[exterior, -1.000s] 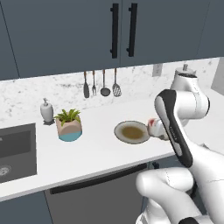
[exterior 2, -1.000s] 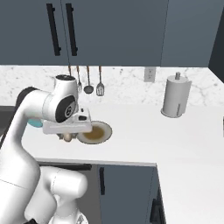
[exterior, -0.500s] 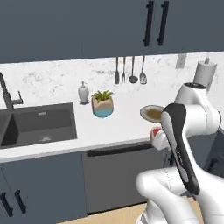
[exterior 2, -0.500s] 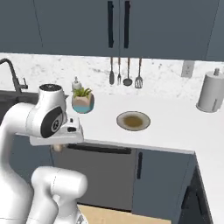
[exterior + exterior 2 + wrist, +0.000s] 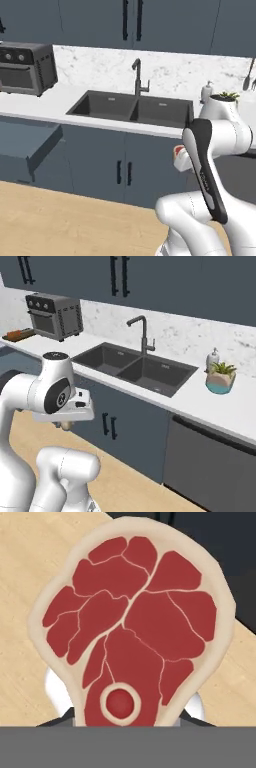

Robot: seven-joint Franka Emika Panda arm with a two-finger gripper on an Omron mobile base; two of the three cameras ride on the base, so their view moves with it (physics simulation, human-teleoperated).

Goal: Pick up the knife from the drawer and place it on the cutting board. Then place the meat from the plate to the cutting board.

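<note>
Our fingers are clenched on the meat (image 5: 132, 627). In the hand view the slab rises from between them and covers them, so the tips themselves stay hidden behind it. In the left base view the meat shows as a small red and pale spot at the hand (image 5: 180, 152), low in front of the cabinet doors, below and right of the sink (image 5: 132, 107). In the right base view the gripper (image 5: 65, 425) hangs under the wrist, left of the sink (image 5: 135, 368), and what it carries is too small to make out there.

We judge the meat to be light, soft and somewhat floppy, with a slick surface. The hold sits at its narrow lower end near the round bone. That leaves the broad part free to sag or swing, so a steady carry and a low, gentle set-down would suit it.

The drawer (image 5: 30, 147) stands open well left of the sink, below the toaster oven (image 5: 25, 67). Its inside shows in part at the left edge of the left base view, but we cannot tell what, if anything, lies in it. On the tabletop (image 5: 100, 383), left of the toaster oven (image 5: 55, 316) in the right base view, a dark board (image 5: 19, 334) lies at the far end. Something orange seems to rest on it, perhaps the knife, but it is too small to be sure. A potted plant (image 5: 220, 377) stands on the tabletop right of the sink.
</note>
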